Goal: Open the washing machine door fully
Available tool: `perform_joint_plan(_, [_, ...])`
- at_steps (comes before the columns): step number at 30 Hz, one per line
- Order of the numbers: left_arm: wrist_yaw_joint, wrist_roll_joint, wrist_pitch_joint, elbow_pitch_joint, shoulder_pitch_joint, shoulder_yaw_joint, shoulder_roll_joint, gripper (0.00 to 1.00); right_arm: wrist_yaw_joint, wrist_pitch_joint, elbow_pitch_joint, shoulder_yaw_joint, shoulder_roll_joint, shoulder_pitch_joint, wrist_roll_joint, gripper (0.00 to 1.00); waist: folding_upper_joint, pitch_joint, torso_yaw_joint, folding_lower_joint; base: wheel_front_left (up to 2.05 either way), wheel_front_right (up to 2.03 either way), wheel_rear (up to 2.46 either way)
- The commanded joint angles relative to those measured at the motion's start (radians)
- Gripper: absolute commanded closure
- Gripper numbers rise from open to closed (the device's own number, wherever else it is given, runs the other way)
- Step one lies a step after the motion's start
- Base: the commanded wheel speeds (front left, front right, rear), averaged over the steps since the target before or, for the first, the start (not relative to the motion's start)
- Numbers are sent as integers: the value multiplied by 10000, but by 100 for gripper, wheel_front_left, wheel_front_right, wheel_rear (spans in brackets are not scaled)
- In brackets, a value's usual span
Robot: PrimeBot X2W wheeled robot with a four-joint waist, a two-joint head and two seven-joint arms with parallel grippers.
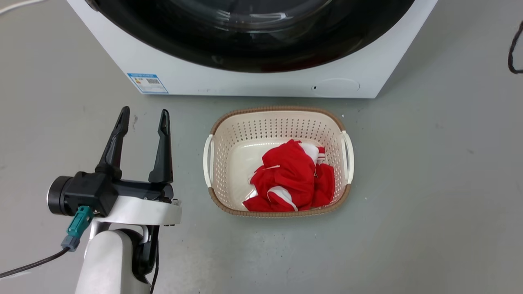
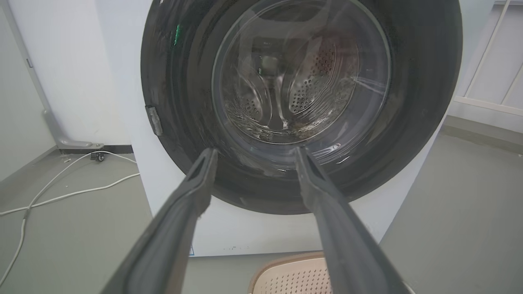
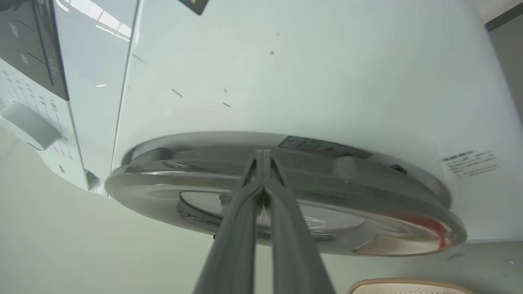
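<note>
The washing machine point(image 1: 229, 83) stands at 12 o'clock in the head view. The washing machine door point(image 1: 261, 51) appears to lie closed against its white front, so the opening has hardly begun. In the right wrist view the right gripper point(image 3: 263, 154) rises from 6 o'clock to the centre. Its two fingers are pressed together with nothing between them, and their tips sit at the door's silvery edge, seen side-on. From this angle I cannot tell whether the tips are tucked behind the rim or merely rest on it. The left gripper point(image 1: 144, 112) waits at 8 o'clock in the head view with its fingers spread and empty, aimed at the lower part of the door but well short of it. A cream basket point(image 1: 278, 111) holding red clothes point(image 1: 292, 175) sits on the floor just in front of the machine, at the centre of that view. To do this step well, the clenched tips should probably seat firmly behind the rim before any pull. The pull should then follow the door's own arc rather than a straight line, so the tips do not slip off the glossy edge. The swing should also pass above the basket, and the left arm should keep out of the door's path.
</note>
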Motion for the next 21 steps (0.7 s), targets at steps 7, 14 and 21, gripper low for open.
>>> perform_joint_plan(7, [3,-100,-27,-126,-389,-89,42,0,0,-192,402,285,539,-677,-700,100,0,628,69,-2,0,0,0])
perform_joint_plan(14, [4,-122,-27,-115,-491,-124,48,0,-1,-139,431,-50,723,-305,-989,100,0,840,120,-2,0,0,0])
perform_joint_plan(21, [4,-131,-27,-25,-496,-122,14,0,0,313,441,-526,900,-107,-991,100,0,788,156,-2,0,0,0])
